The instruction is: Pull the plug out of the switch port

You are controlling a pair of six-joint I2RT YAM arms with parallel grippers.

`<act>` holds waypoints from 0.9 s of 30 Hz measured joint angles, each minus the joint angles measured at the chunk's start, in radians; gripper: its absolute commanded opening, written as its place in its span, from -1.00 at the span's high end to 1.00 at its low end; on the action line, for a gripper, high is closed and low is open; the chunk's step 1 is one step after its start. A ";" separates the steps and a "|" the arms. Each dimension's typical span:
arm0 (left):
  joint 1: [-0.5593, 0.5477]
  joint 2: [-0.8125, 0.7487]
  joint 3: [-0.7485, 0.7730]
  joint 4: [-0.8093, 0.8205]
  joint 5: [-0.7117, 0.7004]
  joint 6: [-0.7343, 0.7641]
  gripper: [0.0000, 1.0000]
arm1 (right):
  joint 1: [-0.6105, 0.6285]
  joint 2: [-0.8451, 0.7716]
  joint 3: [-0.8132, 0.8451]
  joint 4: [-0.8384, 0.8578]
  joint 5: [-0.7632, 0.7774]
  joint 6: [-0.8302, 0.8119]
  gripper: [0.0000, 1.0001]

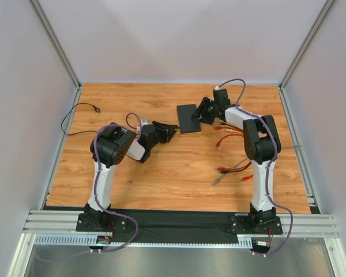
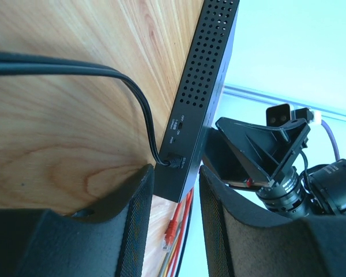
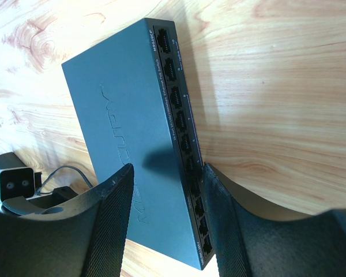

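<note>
The black switch [image 1: 188,118] lies flat on the wooden table. In the left wrist view its vented side [image 2: 205,86] carries a black round plug [image 2: 173,162] with its black cable [image 2: 75,69] seated in a socket near the switch's corner. My left gripper [image 2: 176,173] is open, its fingertips on either side of that corner, just short of the plug. My right gripper [image 3: 167,170] is open. One finger is over the switch's top [image 3: 121,109], the other is beside the row of empty ports [image 3: 181,124].
Loose red and grey network cables [image 1: 230,131] lie right of the switch, and more [image 1: 233,168] lie near the right arm. The black cable [image 1: 75,118] trails to the table's left edge. Grey walls enclose the table [image 1: 161,173].
</note>
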 measured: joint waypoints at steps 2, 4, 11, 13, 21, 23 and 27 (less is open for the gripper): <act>0.000 0.004 0.000 0.010 -0.005 -0.003 0.10 | 0.000 0.000 0.000 0.000 -0.002 0.000 -0.07; -0.003 0.006 0.000 0.018 -0.016 -0.006 0.10 | 0.000 0.000 0.000 0.000 -0.003 0.000 -0.06; -0.006 0.013 0.000 0.033 -0.038 -0.018 0.13 | 0.000 0.000 0.000 -0.002 -0.004 0.000 -0.05; -0.006 0.013 0.000 0.034 -0.040 -0.022 0.14 | 0.000 0.000 0.000 -0.002 -0.004 0.000 -0.06; -0.012 0.025 0.000 0.056 -0.053 -0.030 0.21 | 0.000 0.000 0.000 -0.002 -0.004 0.000 -0.06; -0.013 0.027 0.000 0.058 -0.054 -0.030 0.23 | 0.000 0.000 0.000 -0.002 -0.004 0.000 -0.06; -0.014 0.027 0.000 0.057 -0.056 -0.028 0.32 | 0.000 0.000 0.000 -0.002 -0.004 0.000 -0.06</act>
